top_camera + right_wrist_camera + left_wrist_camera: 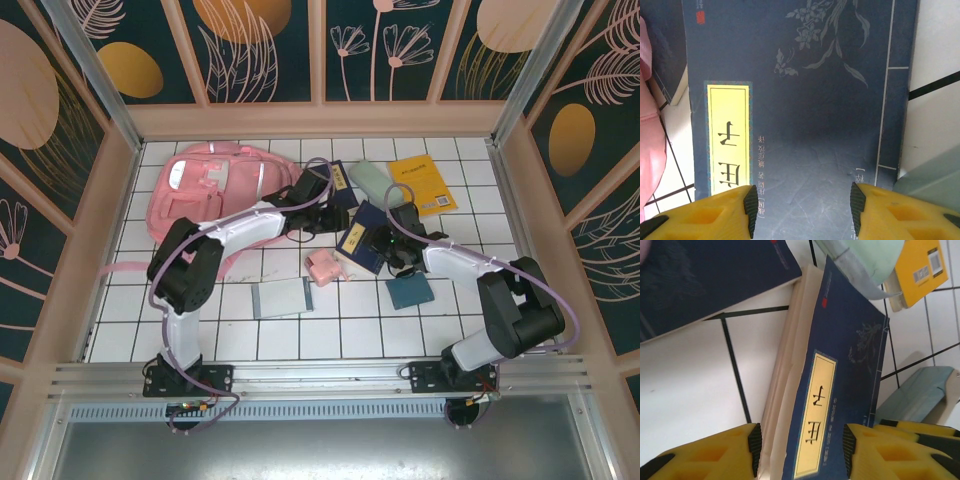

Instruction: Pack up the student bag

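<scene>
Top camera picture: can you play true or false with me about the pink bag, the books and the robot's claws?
1. The student bag is pink. True.
2. The yellow book is inside the bag. False: it lies on the tiled table, far to the right of the bag.
3. One dark blue book has a yellow label on its cover. True.
4. The small pink pouch sits on top of the bag. False: it lies on the tiles near the middle, apart from the bag.
5. The left claw and the right claw are both at that dark blue book. True.
</scene>
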